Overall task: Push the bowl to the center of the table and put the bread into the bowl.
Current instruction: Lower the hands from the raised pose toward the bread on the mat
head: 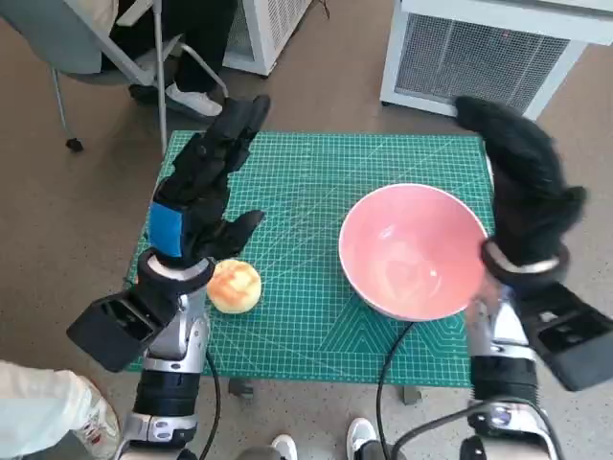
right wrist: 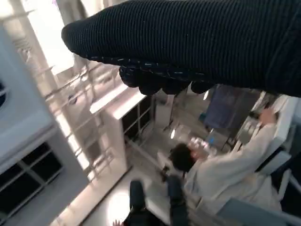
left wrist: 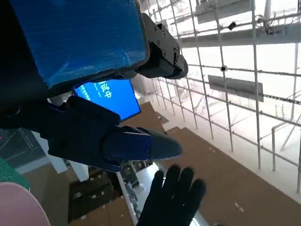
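Head view: pink bowl (head: 414, 251) sits on the right part of the green mat (head: 316, 163), right hand (head: 522, 192) raised at its outer rim, fingers extended, holding nothing. Bread (head: 235, 286) lies near the mat's left front edge, just beside the left hand (head: 206, 187), fingers spread, empty. For the push, set the glove flat against the bowl's outer wall, low, and slide slowly so it doesn't tip.

Left wrist view: fingers (left wrist: 136, 143) apart, bowl rim (left wrist: 21, 205) in the corner.

Right wrist view: glove (right wrist: 197, 42) only; person (right wrist: 225, 174) beyond.
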`<state>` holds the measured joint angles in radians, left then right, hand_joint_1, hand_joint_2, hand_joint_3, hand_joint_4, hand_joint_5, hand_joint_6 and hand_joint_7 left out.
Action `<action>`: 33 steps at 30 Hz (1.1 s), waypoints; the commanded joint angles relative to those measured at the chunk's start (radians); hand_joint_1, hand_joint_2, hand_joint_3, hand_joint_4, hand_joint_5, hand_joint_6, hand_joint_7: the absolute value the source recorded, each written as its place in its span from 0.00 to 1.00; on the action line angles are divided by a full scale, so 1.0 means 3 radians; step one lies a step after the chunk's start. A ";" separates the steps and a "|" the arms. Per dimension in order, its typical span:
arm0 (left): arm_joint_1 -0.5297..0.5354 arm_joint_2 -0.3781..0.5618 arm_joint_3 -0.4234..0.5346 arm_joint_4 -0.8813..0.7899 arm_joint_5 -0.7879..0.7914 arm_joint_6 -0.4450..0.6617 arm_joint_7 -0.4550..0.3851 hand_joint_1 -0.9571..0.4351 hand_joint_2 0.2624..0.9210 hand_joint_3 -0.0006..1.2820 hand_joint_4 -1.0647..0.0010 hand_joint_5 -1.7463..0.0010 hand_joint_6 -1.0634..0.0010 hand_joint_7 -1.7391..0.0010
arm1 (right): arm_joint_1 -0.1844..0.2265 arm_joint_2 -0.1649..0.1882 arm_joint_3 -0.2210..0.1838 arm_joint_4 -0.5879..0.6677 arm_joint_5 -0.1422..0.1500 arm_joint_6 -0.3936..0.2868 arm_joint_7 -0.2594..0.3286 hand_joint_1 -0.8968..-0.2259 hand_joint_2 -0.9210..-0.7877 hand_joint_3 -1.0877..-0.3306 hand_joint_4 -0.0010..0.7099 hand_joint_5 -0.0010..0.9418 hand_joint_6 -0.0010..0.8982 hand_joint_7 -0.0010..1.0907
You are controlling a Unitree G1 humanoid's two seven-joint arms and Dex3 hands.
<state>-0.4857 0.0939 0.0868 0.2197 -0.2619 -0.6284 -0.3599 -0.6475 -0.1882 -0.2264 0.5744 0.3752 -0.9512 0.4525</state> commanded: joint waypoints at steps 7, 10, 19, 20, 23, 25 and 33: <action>0.0095 -0.0033 0.0006 -0.0093 -0.0006 0.0020 0.0049 0.33 1.00 0.17 0.69 1.00 0.55 0.99 | 0.0158 -0.0064 -0.0434 0.0794 -0.0329 -0.0351 -0.0564 0.52 0.00 0.37 0.26 0.15 0.00 0.54; 0.0100 -0.0038 0.0006 -0.0089 -0.0013 0.0026 0.0043 0.33 1.00 0.16 0.69 1.00 0.55 0.99 | 0.0195 -0.0107 -0.0496 0.1036 -0.0483 -0.0398 -0.0785 0.54 0.00 0.32 0.26 0.14 0.00 0.53; 0.0151 -0.0036 0.0012 -0.0165 -0.0004 0.0077 0.0054 0.34 1.00 0.16 0.69 1.00 0.55 0.99 | 0.0320 -0.0149 -0.0569 0.1584 -0.0621 -0.0331 -0.1149 0.60 0.00 0.20 0.23 0.12 0.00 0.49; 0.0159 -0.0033 0.0014 -0.0179 -0.0004 0.0088 0.0056 0.34 1.00 0.16 0.68 1.00 0.55 0.99 | 0.0334 -0.0142 -0.0572 0.1652 -0.0624 -0.0308 -0.1174 0.61 0.00 0.19 0.22 0.12 0.00 0.48; 0.0173 -0.0026 0.0020 -0.0210 0.0004 0.0109 0.0062 0.34 1.00 0.16 0.68 1.00 0.55 0.99 | 0.0359 -0.0118 -0.0562 0.1805 -0.0635 -0.0251 -0.1217 0.62 0.00 0.16 0.21 0.11 0.00 0.45; 0.0180 -0.0020 0.0023 -0.0228 0.0010 0.0122 0.0065 0.33 1.00 0.16 0.68 1.00 0.55 0.99 | 0.0367 -0.0086 -0.0549 0.1884 -0.0629 -0.0210 -0.1224 0.62 0.00 0.15 0.19 0.11 0.00 0.42; 0.0177 0.0007 0.0044 -0.0234 0.0038 0.0135 0.0080 0.33 1.00 0.16 0.69 1.00 0.55 0.99 | 0.0276 0.0003 -0.0617 0.2219 -0.0485 0.0177 -0.1050 0.61 0.00 0.17 0.21 0.10 0.00 0.42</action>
<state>-0.4391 0.0843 0.0937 0.1661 -0.2557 -0.5938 -0.3426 -0.5651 -0.2059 -0.3991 1.1932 0.2052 -0.9608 0.1186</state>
